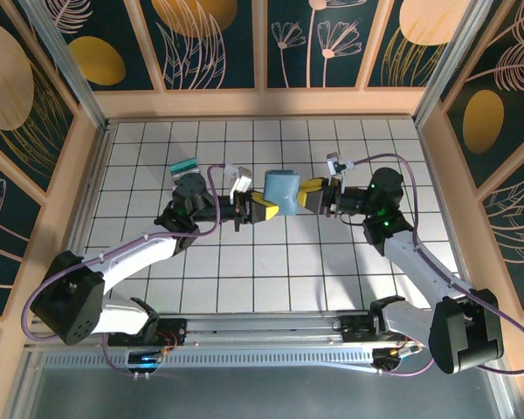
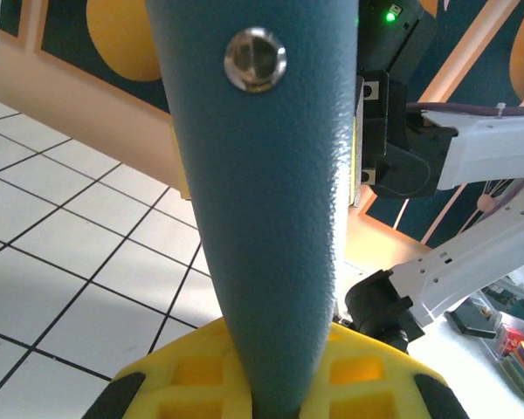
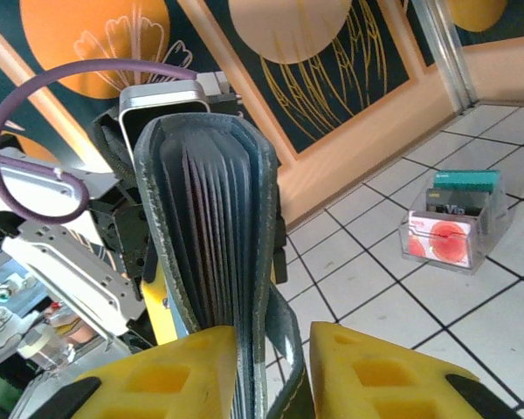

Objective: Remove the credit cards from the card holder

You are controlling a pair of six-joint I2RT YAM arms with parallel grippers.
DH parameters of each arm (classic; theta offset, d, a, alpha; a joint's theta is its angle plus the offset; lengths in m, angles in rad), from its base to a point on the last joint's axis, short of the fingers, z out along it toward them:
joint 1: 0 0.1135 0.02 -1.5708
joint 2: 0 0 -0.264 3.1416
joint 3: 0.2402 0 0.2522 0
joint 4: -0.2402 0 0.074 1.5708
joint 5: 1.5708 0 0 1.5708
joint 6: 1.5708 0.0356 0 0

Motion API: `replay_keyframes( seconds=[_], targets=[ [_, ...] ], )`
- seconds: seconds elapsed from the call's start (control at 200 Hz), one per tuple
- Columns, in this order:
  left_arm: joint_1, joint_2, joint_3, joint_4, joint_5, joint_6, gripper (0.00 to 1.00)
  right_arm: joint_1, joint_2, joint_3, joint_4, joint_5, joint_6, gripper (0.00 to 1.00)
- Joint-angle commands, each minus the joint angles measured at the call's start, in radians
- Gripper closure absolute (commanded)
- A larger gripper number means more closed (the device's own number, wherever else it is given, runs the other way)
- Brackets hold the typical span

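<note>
Arms meet above the middle of the counter, with the slate-blue card holder lifted off it between them. The left pincer is clamped on its outer side. The right pincer straddles one panel at the open edge; whether it pinches, I cannot tell.

In the left wrist view the card holder ran off the top edge, and its lower end was buried between the left gripper's yellow pads. In the right wrist view, dark pleats at centre hid its pockets' contents. I couldn't tell whether the right gripper pressed it. The print on the clear card box at right was too small to read.
</note>
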Motion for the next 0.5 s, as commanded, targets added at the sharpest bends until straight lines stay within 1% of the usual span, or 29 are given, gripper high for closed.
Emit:
replay_keyframes(
  seconds=[0.0,0.03,0.095,0.15,0.22,0.29,0.35,0.46,0.495],
  targets=[
    [-0.019,0.029,0.051,0.106,0.044,-0.025,1.0,0.037,0.021,-0.022,0.087,-0.1,0.036,0.77],
    [-0.019,0.03,0.053,0.106,0.04,-0.027,1.0,0.039,0.024,-0.022,0.094,-0.105,0.041,0.8],
    [-0.019,0.034,0.054,0.104,0.021,-0.034,1.0,0.041,0.025,-0.026,0.111,-0.106,0.052,0.89],
    [-0.019,0.038,0.054,0.099,0.001,-0.039,0.97,0.044,0.019,-0.026,0.111,-0.098,0.054,1.0],
    [-0.018,0.043,0.056,0.088,-0.018,-0.049,0.89,0.042,0.011,-0.027,0.098,-0.077,0.052,1.0],
    [-0.019,0.049,0.058,0.079,-0.034,-0.06,0.83,0.043,0.002,-0.023,0.063,-0.047,0.039,1.0],
    [-0.019,0.055,0.057,0.078,-0.044,-0.074,0.74,0.044,-0.005,-0.021,0.035,-0.024,0.028,1.0],
    [-0.019,0.067,0.06,0.078,-0.061,-0.091,0.48,0.044,-0.015,-0.015,-0.018,0.023,0.007,1.0],
    [-0.018,0.071,0.062,0.081,-0.068,-0.094,0.42,0.044,-0.018,-0.012,-0.035,0.038,0.002,1.0]
  ],
)
